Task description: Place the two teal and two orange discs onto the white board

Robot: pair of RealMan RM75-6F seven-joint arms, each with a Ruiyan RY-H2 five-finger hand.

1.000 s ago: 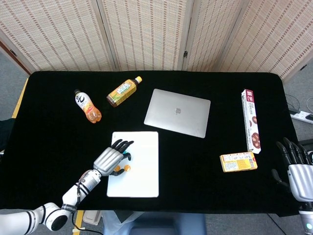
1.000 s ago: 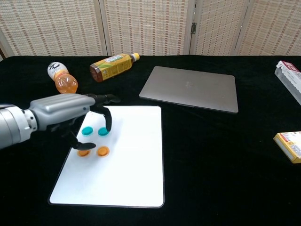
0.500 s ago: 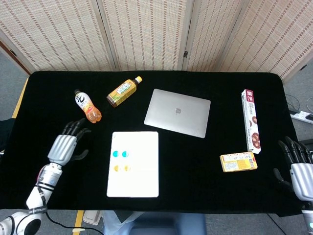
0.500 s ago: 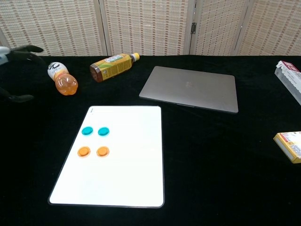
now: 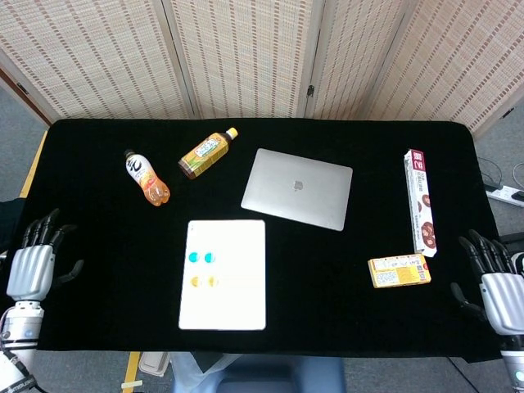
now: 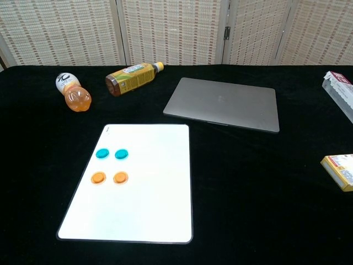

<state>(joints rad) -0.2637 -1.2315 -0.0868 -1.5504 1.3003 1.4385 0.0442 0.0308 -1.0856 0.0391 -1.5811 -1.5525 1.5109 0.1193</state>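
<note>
Starting at the fingers, we find both sets spread and holding nothing: the left hand [image 5: 30, 266] sits at the left edge of the desk [image 5: 90, 196], well apart from everything, and the right hand [image 5: 497, 282] sits at the right edge, with only the head view showing either one. Moving inward, the white board [image 6: 154, 210] lies flat near the front of the desk, and on its upper left part rest the two teal discs [image 6: 112, 154] side by side, with the two orange discs [image 6: 108, 178] in a row just below them. All four lie inside the board's edge, so we judge the placing done.

What could go wrong from here is mostly disturbance. If the left hand swings back across the board, trailing fingers could sweep a disc off toward the near-left edge, since that row sits closest to that side. A knock on the board's corner could slide the whole sheet on the black cloth and scatter the discs. Further out, the orange bottle [image 6: 73, 92] and the tea bottle [image 6: 130, 77] lie on their sides behind the board, and a bump could roll either onto it. The snack boxes [image 5: 408, 246] to the right look too far away to matter.
</note>
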